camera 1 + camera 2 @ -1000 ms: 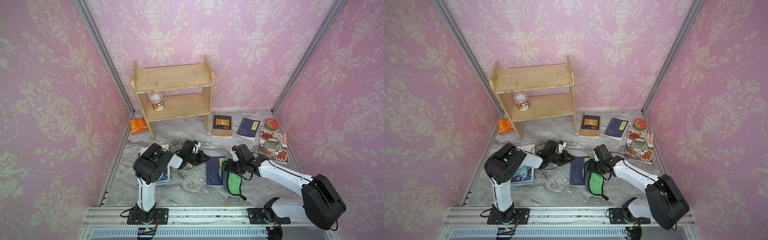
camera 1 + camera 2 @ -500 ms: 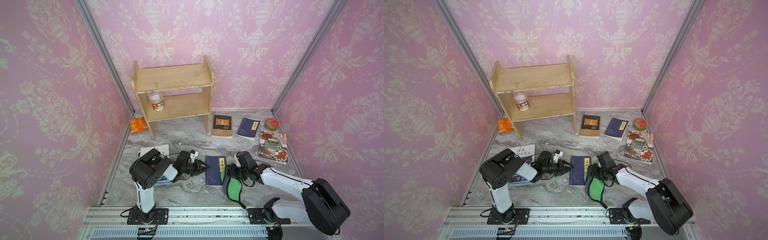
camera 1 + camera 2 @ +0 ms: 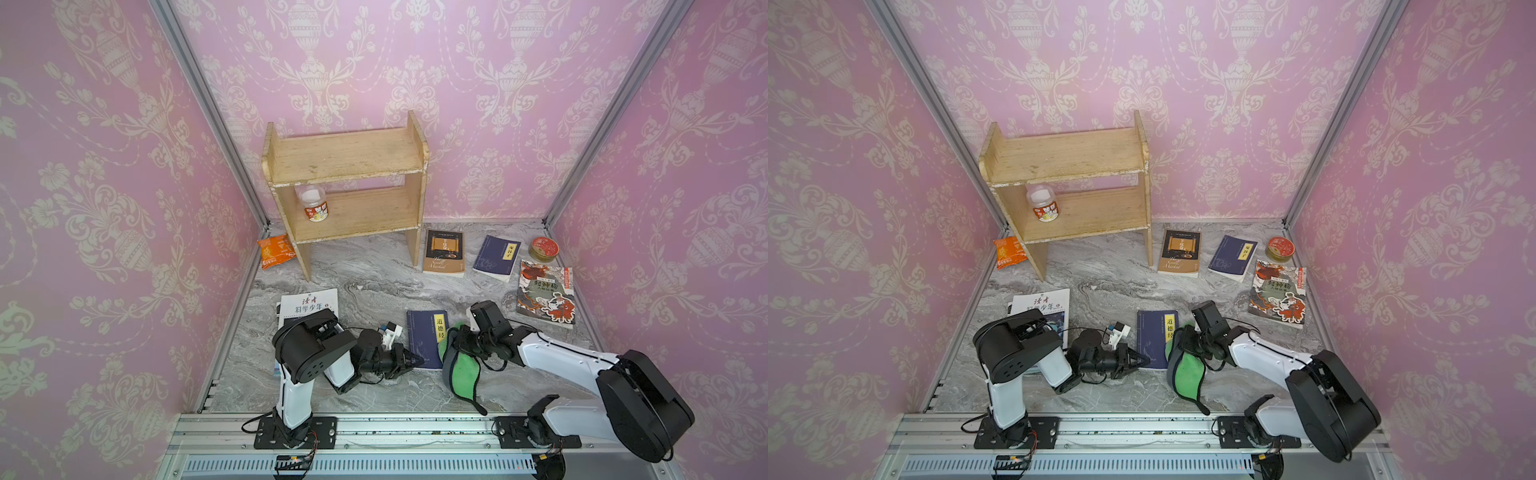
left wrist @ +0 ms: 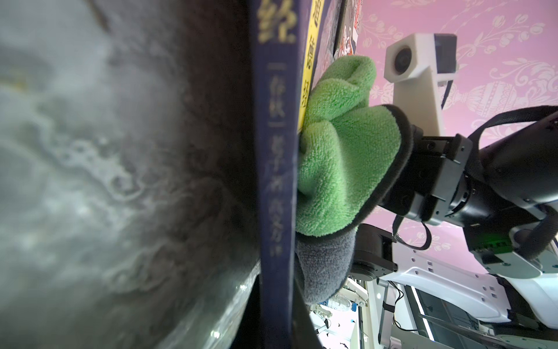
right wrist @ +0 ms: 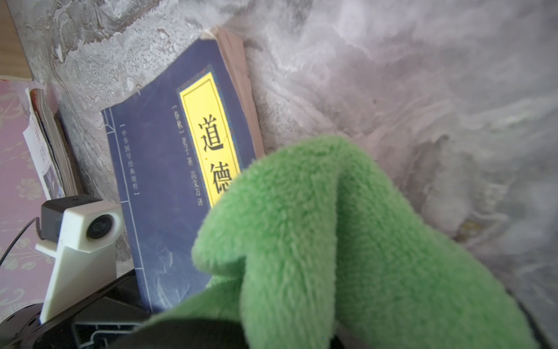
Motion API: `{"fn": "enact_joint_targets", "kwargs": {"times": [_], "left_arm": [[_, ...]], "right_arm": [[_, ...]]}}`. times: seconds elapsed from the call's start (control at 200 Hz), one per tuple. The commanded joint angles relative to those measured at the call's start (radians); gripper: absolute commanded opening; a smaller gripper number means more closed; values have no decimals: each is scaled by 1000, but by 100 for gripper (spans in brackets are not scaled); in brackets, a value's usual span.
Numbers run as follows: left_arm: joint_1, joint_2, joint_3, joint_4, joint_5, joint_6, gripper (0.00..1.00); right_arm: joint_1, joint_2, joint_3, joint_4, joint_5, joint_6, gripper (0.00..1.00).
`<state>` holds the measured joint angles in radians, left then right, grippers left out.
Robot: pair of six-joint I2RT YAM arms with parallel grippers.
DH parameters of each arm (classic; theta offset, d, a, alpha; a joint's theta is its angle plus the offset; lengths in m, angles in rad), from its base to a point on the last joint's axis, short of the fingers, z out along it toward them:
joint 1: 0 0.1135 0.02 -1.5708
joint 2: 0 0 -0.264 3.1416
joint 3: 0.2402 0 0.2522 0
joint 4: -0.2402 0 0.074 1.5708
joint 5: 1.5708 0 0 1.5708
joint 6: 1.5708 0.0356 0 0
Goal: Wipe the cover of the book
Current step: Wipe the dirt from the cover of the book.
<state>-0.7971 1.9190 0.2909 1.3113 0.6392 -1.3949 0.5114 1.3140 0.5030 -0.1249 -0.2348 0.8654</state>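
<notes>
Three pink damask walls (image 3: 415,62), grey marbled tabletop (image 3: 365,270) under blue book (image 3: 419,336)

I read the dial from the dark blue book (image 3: 426,338), with twelve toward the back wall. Twelve is my open lane: bare marble (image 3: 374,282) runs up to the brown book (image 3: 444,252) by the wooden shelf (image 3: 345,187). Three to five is blocked by the green cloth (image 3: 461,370), bunched in the right gripper (image 3: 468,341). Seven to nine is taken by the left gripper (image 3: 415,358), pinched on the book's corner. The magazine (image 3: 307,305) lies at ten and the illustrated book (image 3: 546,297) at two. At six there is only a narrow bare gap.
</notes>
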Motion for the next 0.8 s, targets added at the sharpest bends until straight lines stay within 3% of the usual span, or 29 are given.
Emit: {"fn": "enact_joint_targets", "kwargs": {"times": [0.0, 0.145, 0.445, 0.545, 0.696, 0.796], "left_arm": [[-8, 40, 3, -107, -15, 0, 0], [-9, 3, 42, -272, 2, 67, 0], [-37, -165, 124, -764, -49, 276, 0], [-42, -184, 132, -806, -54, 293, 0], [-43, -220, 144, -884, -78, 327, 0], [-41, -239, 152, -932, -101, 345, 0]], "right_arm": [[29, 63, 25, -200, 64, -51, 0], [61, 177, 183, -229, 80, -130, 0], [157, 522, 487, 28, -150, -76, 0], [146, 578, 572, 12, -108, -86, 0], [52, 595, 567, 21, -100, -66, 0], [55, 535, 510, -17, -95, -108, 0]]}}
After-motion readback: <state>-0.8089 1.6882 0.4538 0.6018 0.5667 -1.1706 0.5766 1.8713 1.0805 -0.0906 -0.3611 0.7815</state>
